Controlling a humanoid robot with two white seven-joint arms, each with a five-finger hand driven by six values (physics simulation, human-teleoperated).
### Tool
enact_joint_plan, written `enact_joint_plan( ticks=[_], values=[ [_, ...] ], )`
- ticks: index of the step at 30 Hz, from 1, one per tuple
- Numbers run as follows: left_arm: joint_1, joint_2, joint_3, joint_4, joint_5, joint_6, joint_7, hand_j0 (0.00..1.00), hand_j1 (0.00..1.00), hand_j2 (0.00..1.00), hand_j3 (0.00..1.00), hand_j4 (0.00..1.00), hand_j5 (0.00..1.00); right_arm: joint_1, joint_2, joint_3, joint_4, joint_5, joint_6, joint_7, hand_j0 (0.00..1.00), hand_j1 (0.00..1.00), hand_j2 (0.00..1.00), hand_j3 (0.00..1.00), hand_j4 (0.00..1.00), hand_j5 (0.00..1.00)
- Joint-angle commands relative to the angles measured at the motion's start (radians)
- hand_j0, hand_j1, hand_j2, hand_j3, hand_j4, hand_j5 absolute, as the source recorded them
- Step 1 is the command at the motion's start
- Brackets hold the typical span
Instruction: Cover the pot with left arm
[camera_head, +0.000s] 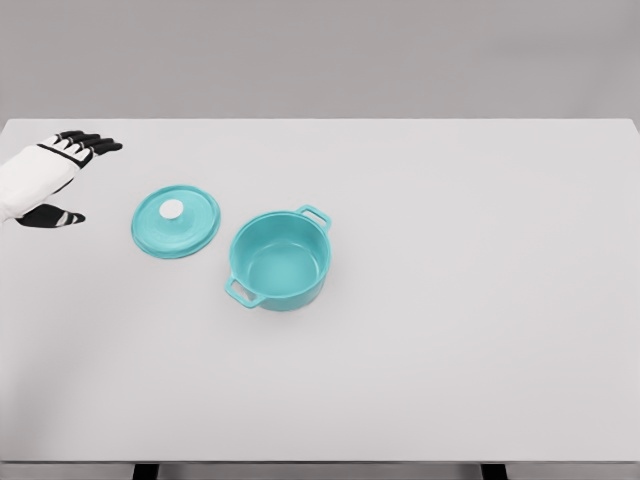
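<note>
The round turquoise pot with two loop handles (279, 261) is showing a smooth, satin finish like enamelled metal — its inner wall is catching a soft, pale sheen rather than a sharp glint. The flat turquoise lid (176, 221) is wearing the same even coat, while its small white round knob (172, 209) is looking matt and plain. The wide light-grey table (450, 300) is reading as a smooth, matt surface without grain or texture. The left hand (52, 180) is presenting a white, hard-looking shell — plastic by appearance — with matt black fingers (95, 146).
</note>
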Motion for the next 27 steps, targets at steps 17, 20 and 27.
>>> enact_joint_plan(
  ticks=[17, 20, 27],
  values=[
    [-0.258, -0.054, -0.022, 0.111, 0.029, 0.001, -0.422, 1.0, 1.0, 1.0, 1.0, 1.0, 1.0, 0.0, 0.0, 0.0, 0.001, 0.0, 0.0, 0.0, 1.0, 1.0, 1.0, 1.0, 1.0, 1.0],
    [-0.354, -0.06, -0.134, 0.206, 0.078, 0.001, -0.422, 0.9, 0.9, 0.9, 0.9, 0.9, 0.9, 0.0, 0.0, 0.0, 0.001, 0.0, 0.0, 0.0, 1.0, 1.0, 1.0, 1.0, 1.0, 1.0],
    [-0.37, -0.063, -0.218, 0.219, 0.136, 0.001, -0.422, 0.82, 0.82, 0.82, 0.82, 0.82, 0.82, 0.0, 0.0, 0.0, 0.001, 0.0, 0.0, 0.0, 1.0, 1.0, 1.0, 1.0, 1.0, 1.0]
  ],
)
